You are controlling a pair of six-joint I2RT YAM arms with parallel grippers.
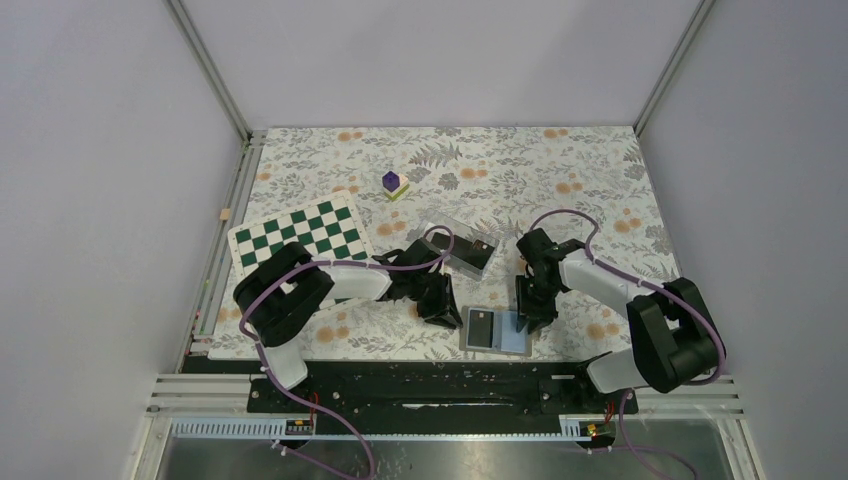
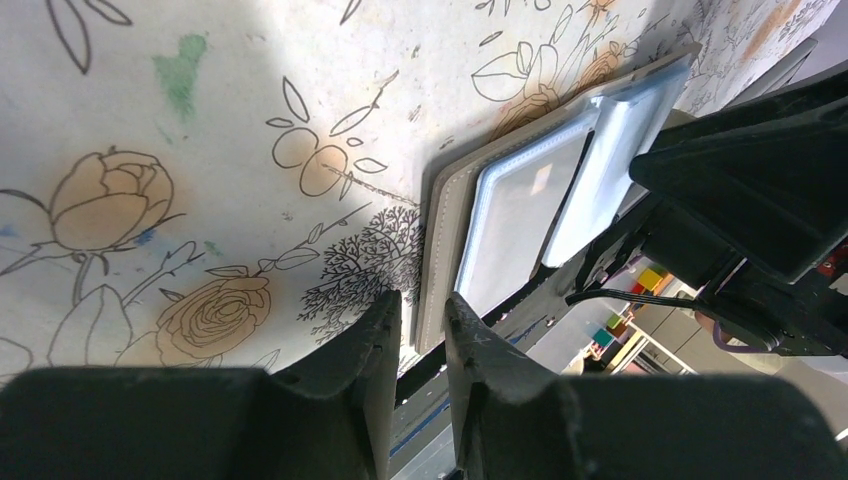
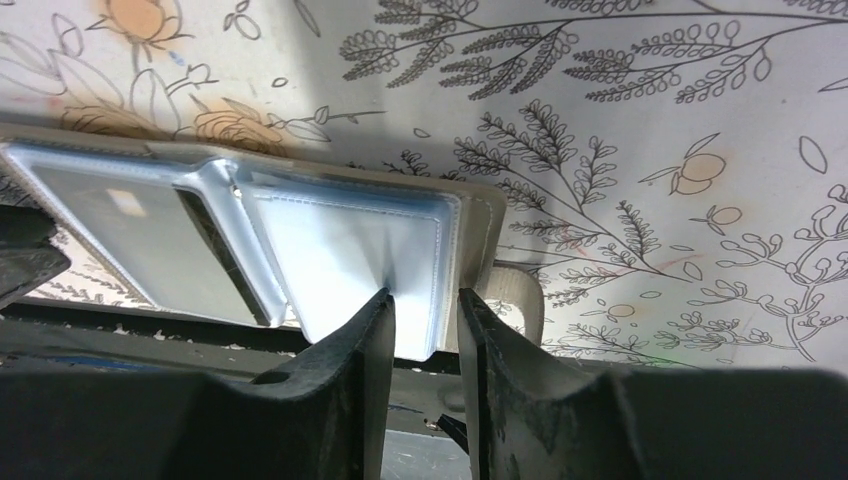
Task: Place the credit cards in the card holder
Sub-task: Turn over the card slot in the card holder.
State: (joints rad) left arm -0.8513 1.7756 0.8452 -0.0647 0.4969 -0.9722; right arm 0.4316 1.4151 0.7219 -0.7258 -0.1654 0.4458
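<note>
Bench (image 1: 600,190): floral, carries all. Card holder (image 1: 497,331): open at near edge, one credit card (image 1: 481,327) on its left page. My right claw (image 3: 423,312) is part open at a clear sleeve; slipping could flip it shut. Left claw (image 2: 421,318): narrow, empty.

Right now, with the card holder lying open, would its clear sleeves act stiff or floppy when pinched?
Probably floppy: the card holder shows a sleeve of thin plastic, not yet pinched by the right end effector. The glossy plastic may slip. The open cover lies flat, so it will likely slide, not tip.
</note>
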